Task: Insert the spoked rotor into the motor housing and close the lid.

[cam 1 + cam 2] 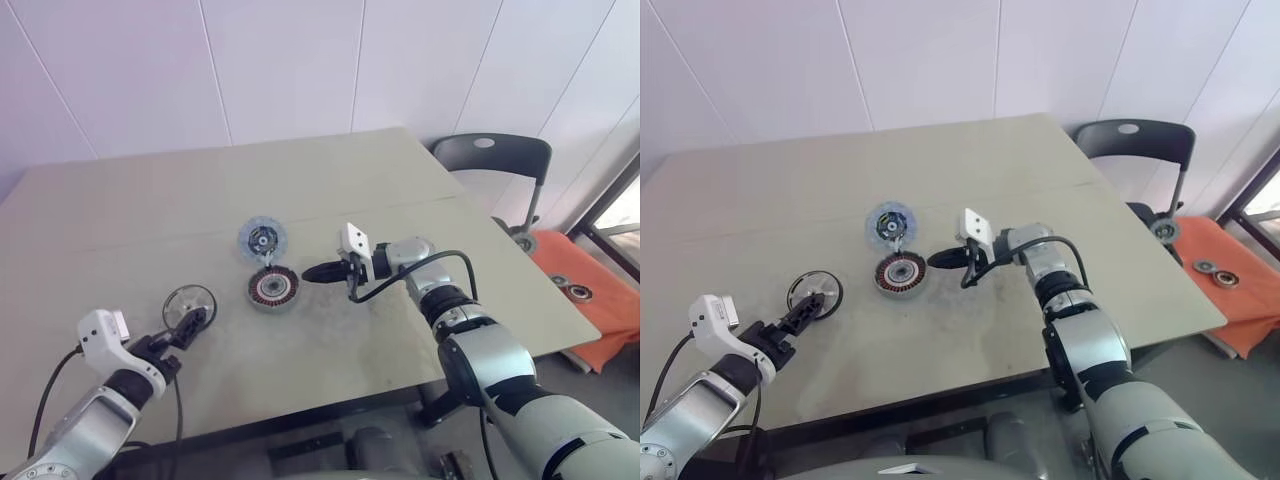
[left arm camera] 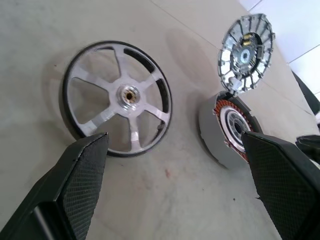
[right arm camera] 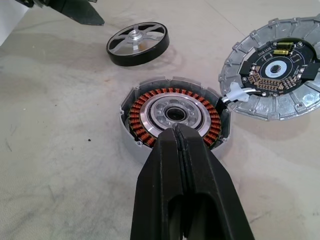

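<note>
Left eye view: the left gripper [image 1: 190,325] is sitting at lower left, its fingers spread wide and gripping nothing, tips just beside the spoked rotor [image 1: 189,299]. The rotor is lying flat on the table [image 1: 330,190], axis pointing up. At frame centre the motor housing [image 1: 273,287] is lying flat, copper windings facing up. The lid [image 1: 262,240] is lying just above it in frame, touching or nearly touching its rim. The right gripper [image 1: 322,272] is coming in from the right, fingers pressed together and empty, tips just right of the housing.

Left wrist view: the two fingers [image 2: 82,172] are standing wide apart, framing bare table. The rotor [image 2: 117,97] is resting beyond the left-hand finger, hub facing up. The housing [image 2: 227,132] and the lid [image 2: 246,54] are sitting at the right of the frame.

Right wrist view: the closed fingers [image 3: 182,170] are pointing at the housing [image 3: 172,117], tips over its near rim; contact cannot be told. The lid [image 3: 275,72] is lying at upper right, circuit side up, joined to the housing by a short white lead. The rotor [image 3: 137,43] is lying at top centre.
</note>
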